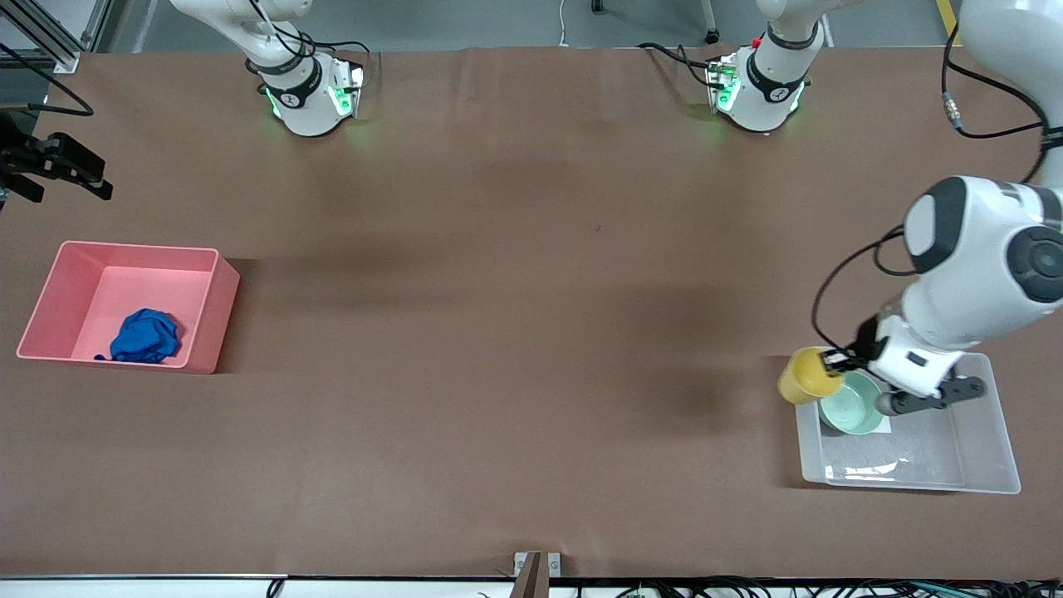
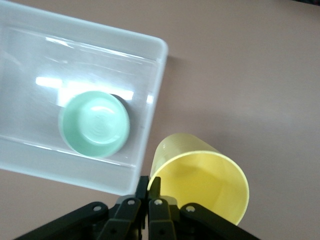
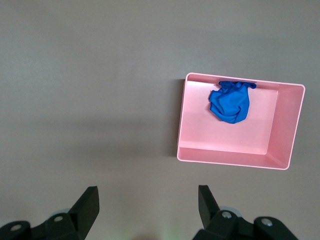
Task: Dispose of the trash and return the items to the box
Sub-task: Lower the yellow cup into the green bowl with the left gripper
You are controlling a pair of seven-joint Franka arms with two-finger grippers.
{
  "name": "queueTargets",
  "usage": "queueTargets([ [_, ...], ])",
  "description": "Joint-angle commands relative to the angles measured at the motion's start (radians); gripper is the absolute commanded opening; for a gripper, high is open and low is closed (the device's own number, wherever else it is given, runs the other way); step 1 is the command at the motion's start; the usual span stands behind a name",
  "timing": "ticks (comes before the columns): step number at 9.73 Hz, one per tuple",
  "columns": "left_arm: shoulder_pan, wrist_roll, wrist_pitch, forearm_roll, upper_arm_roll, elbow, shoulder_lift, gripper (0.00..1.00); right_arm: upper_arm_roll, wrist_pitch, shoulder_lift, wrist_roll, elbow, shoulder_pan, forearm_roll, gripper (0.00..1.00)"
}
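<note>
The blue wad of trash (image 1: 145, 336) lies in the pink bin (image 1: 124, 247); both show in the right wrist view, the wad (image 3: 230, 102) in the bin (image 3: 230, 162). My right gripper (image 1: 104, 178) is open and empty (image 3: 148, 197), up in the air over the table beside the pink bin. My left gripper (image 1: 833, 362) is shut on the rim of the yellow cup (image 1: 804, 378) and holds it tilted over the edge of the clear box (image 1: 930, 453) that faces the right arm's end. The mint-green bowl (image 1: 851, 404) sits upright in the box. The left wrist view shows the cup (image 2: 200, 180), bowl (image 2: 95, 122), box (image 2: 160, 50) and gripper (image 2: 154, 184).
The pink bin stands at the right arm's end of the brown table, the clear box at the left arm's end. A small metal bracket (image 1: 537, 571) sits at the table's edge nearest the front camera. The arm bases (image 1: 311, 95) (image 1: 760, 91) stand along the farthest edge.
</note>
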Motion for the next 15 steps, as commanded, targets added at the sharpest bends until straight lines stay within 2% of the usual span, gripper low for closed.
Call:
queueTargets([
  [1,0.072,0.126,-0.010,0.076,-0.003,0.027,0.080,0.00,-0.006,0.000,0.014,0.030,0.026,0.021,0.011,0.89],
  [4,0.158,0.223,0.067,0.109,-0.005,0.025,0.158,0.00,-0.006,0.000,0.053,0.061,0.065,0.044,0.011,0.89],
  [7,0.180,0.225,0.163,0.109,-0.003,0.027,0.257,0.00,-0.006,-0.003,0.074,0.063,0.091,0.046,0.011,0.90],
  [9,0.178,0.219,0.165,0.106,-0.003,0.025,0.280,0.01,-0.006,-0.008,0.074,0.061,0.088,0.046,0.011,0.90],
  [10,0.178,0.218,0.167,0.104,-0.003,0.025,0.292,0.07,-0.006,-0.010,0.074,0.061,0.086,0.046,0.011,0.90],
  [11,0.178,0.220,0.168,0.106,-0.003,0.025,0.298,0.27,-0.006,-0.010,0.074,0.061,0.085,0.046,0.011,0.90],
  [12,0.181,0.220,0.168,0.104,-0.005,0.027,0.292,0.84,-0.006,-0.007,0.076,0.061,0.085,0.046,0.011,0.90],
  [13,0.187,0.226,0.168,0.104,-0.006,0.030,0.277,1.00,-0.006,-0.003,0.086,0.061,0.088,0.057,0.011,0.90],
  [15,0.183,0.208,0.153,0.103,-0.018,0.070,0.224,1.00,-0.006,-0.002,0.090,0.061,0.088,0.057,0.011,0.90],
])
